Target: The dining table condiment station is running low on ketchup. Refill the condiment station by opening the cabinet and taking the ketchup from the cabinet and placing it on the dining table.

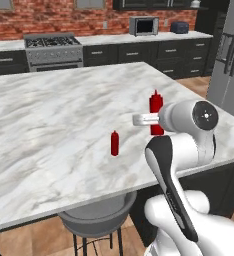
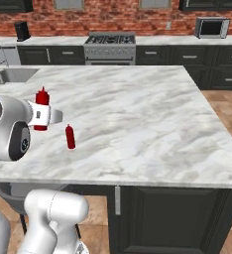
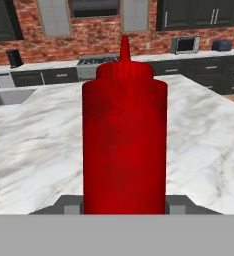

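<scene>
My gripper is shut on the ketchup, an upright red squeeze bottle. One finger presses each of its sides. From the base cameras the gripper holds this ketchup over the right part of the dining table, its base well above the marble. A second, identical red bottle stands free on the table a little nearer the front edge. Black wall cabinets hang on the far brick wall.
A stove, a microwave and black drawers line the far counter. A sink is set in the table's far left. A steel fridge stands at the right, and a grey stool sits under the near table edge.
</scene>
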